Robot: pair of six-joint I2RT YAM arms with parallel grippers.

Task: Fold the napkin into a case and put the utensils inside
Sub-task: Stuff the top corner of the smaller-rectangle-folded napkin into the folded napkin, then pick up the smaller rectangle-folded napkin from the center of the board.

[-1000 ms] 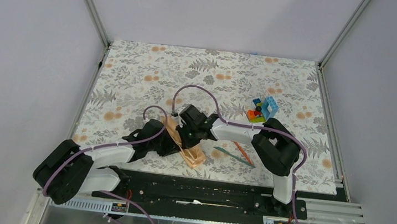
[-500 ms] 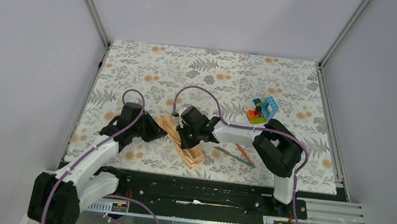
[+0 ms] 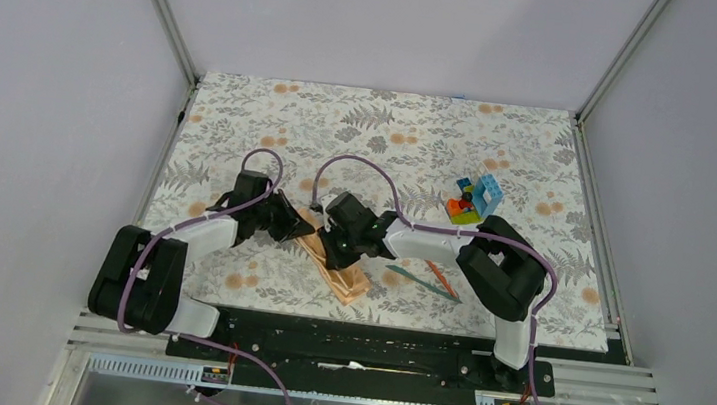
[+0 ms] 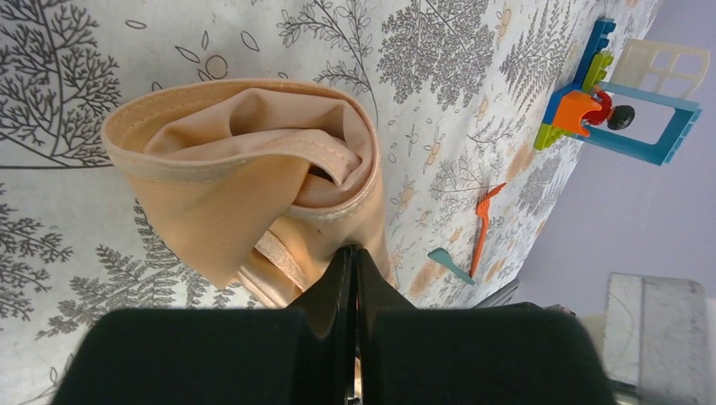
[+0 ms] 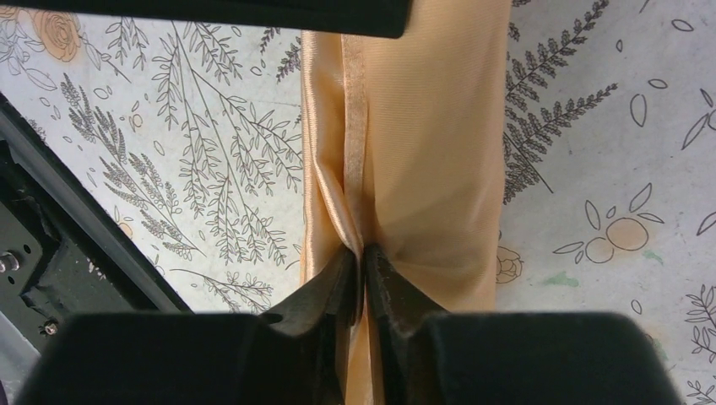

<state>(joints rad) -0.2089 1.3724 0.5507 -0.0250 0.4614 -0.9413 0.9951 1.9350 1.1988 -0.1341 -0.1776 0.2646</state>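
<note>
Though patterned edge to edge, serves here only as ground and yardstick: floral mat (image 3: 392,136). Over the mat's near-left part, find the left arm (image 3: 200,236), swung out toward the mat's left edge half a second ago and now brought back inward. From the mat's near-right corner toward its near middle, find the right arm (image 3: 431,238), scarcely shifted across that second. On the mat's near half, just left of its middle, find the napkin (image 3: 351,284): already a narrow, layered strip, set aslant toward the mat's near edge, with a gaping rolled end like a pocket mouth. Read the left gripper (image 4: 353,251) as clenched, with its tips against that rolled end; cannot tell about any layer caught between them. Read the right gripper (image 5: 363,251) as nipping a puckered ridge of the satin partway along the strip. Right of the mat's middle, note the toy blocks (image 3: 470,199), well apart from both grippers. Closer to the mat's near edge, right of its middle, note the orange utensil (image 3: 438,271) and teal utensil (image 3: 421,283), bare on the print. Judge from this a return to two-handed shaping, with the case unfinished and loading not begun.
</note>
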